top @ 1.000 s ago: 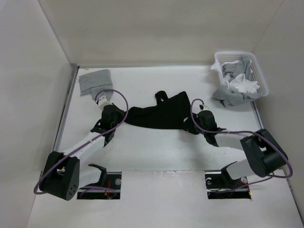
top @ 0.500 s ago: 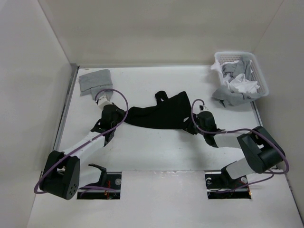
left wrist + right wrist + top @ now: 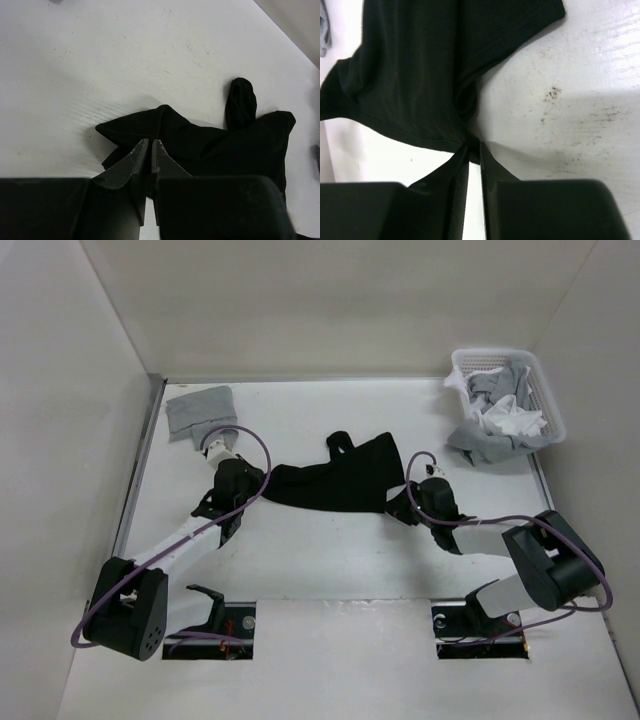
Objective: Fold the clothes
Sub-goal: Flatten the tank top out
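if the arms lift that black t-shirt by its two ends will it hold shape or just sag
Likely floppy: the black T-shirt lies bunched and creased, so it should sag between the left claw and right claw. Probably light, being thin cloth. It may slip free, since each claw pinches only an edge.

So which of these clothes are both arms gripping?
The black T-shirt mid-table: left tool and right tool each pinch an end. The grey garment and clothes in the basket lie untouched.
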`<action>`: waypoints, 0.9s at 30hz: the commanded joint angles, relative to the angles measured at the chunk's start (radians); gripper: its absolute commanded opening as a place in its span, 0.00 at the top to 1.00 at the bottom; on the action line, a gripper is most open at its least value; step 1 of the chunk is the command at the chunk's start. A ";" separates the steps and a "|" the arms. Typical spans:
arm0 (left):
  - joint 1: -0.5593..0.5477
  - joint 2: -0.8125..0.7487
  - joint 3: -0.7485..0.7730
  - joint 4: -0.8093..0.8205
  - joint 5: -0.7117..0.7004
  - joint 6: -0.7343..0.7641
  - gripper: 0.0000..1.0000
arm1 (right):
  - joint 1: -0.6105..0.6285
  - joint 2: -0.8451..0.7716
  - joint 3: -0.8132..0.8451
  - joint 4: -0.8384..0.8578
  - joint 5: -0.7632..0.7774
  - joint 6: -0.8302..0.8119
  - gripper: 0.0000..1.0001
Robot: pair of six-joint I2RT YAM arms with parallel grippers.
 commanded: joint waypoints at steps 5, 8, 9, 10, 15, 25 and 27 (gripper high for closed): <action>-0.006 -0.012 0.034 0.044 0.001 0.006 0.96 | 0.015 -0.007 0.048 -0.055 0.075 0.006 0.63; -0.006 -0.006 0.037 0.044 0.003 0.005 0.96 | 0.022 -0.005 0.049 -0.064 0.081 0.004 0.68; -0.006 -0.004 0.039 0.044 0.003 0.005 0.96 | 0.023 -0.001 0.051 -0.058 0.073 0.004 0.70; -0.006 -0.004 0.039 0.046 0.003 0.005 0.96 | 0.023 0.008 0.057 -0.055 0.066 0.004 0.72; -0.006 -0.020 0.037 0.049 0.000 0.003 0.97 | 0.025 0.030 0.062 -0.021 0.026 0.016 0.89; 0.000 -0.111 0.071 0.041 -0.011 -0.021 0.98 | 0.042 -0.255 0.062 -0.055 0.017 -0.042 1.00; 0.003 -0.174 0.094 0.029 -0.017 -0.021 0.99 | 0.051 -0.385 0.094 -0.134 0.026 -0.059 1.00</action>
